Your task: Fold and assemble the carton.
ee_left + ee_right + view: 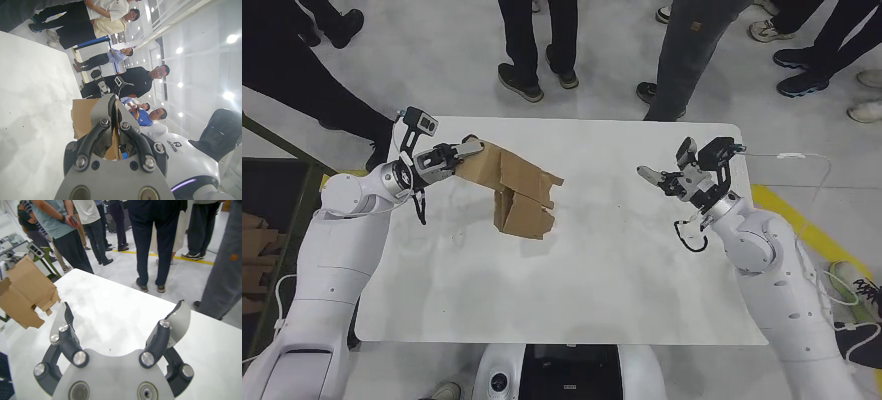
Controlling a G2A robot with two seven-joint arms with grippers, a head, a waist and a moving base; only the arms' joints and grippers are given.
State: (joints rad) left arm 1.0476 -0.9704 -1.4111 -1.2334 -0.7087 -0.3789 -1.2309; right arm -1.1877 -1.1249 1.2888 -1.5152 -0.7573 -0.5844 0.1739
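Observation:
A brown cardboard carton (514, 190), partly unfolded with loose flaps, hangs above the white table (572, 290) at its back left. My left gripper (471, 148) is shut on one edge of the carton; in the left wrist view the cardboard (83, 113) is pinched between the left gripper's (114, 100) fingers. My right gripper (650, 174) is over the back right of the table, open and holding nothing. The right wrist view has its fingers (67, 311) spread wide, with the carton (26, 294) farther off across the table.
Several people stand on the floor beyond the table's far edge (572, 122). More flat cardboard (254, 245) lies off the table at the left. The table's front half is bare white surface.

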